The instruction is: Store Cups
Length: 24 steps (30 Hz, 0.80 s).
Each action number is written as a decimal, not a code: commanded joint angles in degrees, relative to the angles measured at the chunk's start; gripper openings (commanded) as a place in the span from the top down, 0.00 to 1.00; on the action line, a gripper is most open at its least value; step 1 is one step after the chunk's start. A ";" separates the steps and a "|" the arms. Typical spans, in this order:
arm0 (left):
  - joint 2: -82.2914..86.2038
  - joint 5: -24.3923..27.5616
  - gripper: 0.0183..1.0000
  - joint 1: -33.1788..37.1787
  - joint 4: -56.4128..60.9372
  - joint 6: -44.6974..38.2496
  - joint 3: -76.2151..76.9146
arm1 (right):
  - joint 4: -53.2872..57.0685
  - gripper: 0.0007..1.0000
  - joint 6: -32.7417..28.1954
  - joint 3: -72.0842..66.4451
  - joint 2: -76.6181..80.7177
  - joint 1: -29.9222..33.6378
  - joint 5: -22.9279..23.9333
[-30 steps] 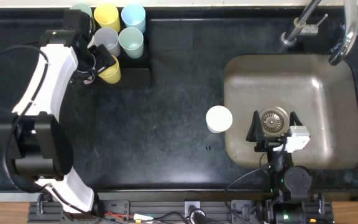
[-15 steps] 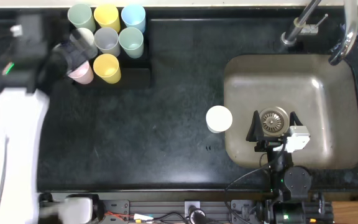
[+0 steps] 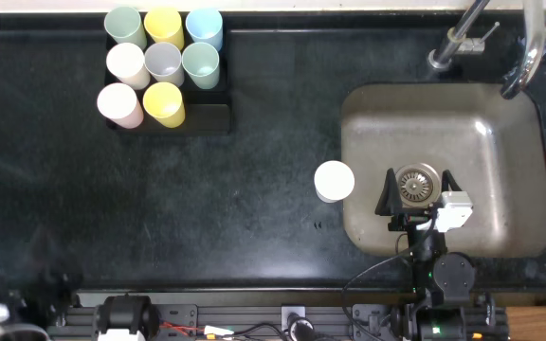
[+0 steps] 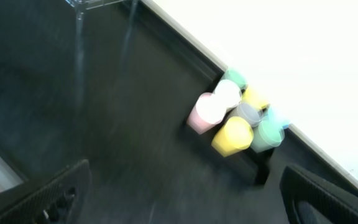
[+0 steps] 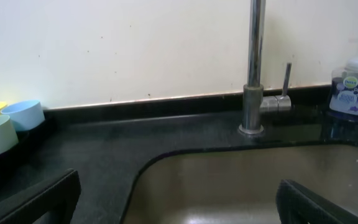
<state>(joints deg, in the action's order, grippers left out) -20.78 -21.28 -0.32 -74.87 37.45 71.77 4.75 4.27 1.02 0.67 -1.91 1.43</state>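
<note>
Cups stand upright in the black rack at the desk's far left; we count eight. One white cup stands apart, just beside the sink. We find the left hand released, and the right hand released over the sink. The soap bottle has a label, but we cannot read its print.

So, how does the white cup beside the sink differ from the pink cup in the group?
The white cup is white, the pink cup pale pink. The white cup stands alone on the black counter by the sink's rim; the pink cup stands among seven other cups at the black holder, beside a yellow cup. Both look round, similar in width.
</note>
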 commanded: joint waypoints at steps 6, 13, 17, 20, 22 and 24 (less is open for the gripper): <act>19.56 14.40 0.00 0.68 59.10 -31.06 -46.42 | -0.33 0.00 -0.02 -0.74 -0.46 0.07 -0.37; 20.61 20.39 0.00 -1.66 86.05 -37.68 -62.82 | -0.31 0.00 -0.02 -0.74 -0.46 0.07 -0.39; 20.61 20.35 0.00 -3.34 77.05 -37.68 -63.30 | -0.33 0.00 -0.02 -0.74 -0.46 0.07 -0.37; 20.61 19.85 0.00 -3.13 69.88 -37.70 -63.32 | -0.31 0.00 -0.02 -0.74 -0.46 0.07 -0.37; 20.61 19.69 0.00 -3.13 65.07 -37.68 -63.67 | -0.33 0.00 -0.02 -0.74 -0.46 0.07 -0.37; 20.61 19.74 0.00 -3.13 63.39 -37.68 -64.94 | -0.31 0.00 -0.02 -0.74 -0.46 0.07 -0.37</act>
<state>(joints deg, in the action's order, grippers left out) -0.86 -2.11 -3.40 -10.48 1.06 8.12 4.73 4.29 1.02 0.69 -1.91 1.43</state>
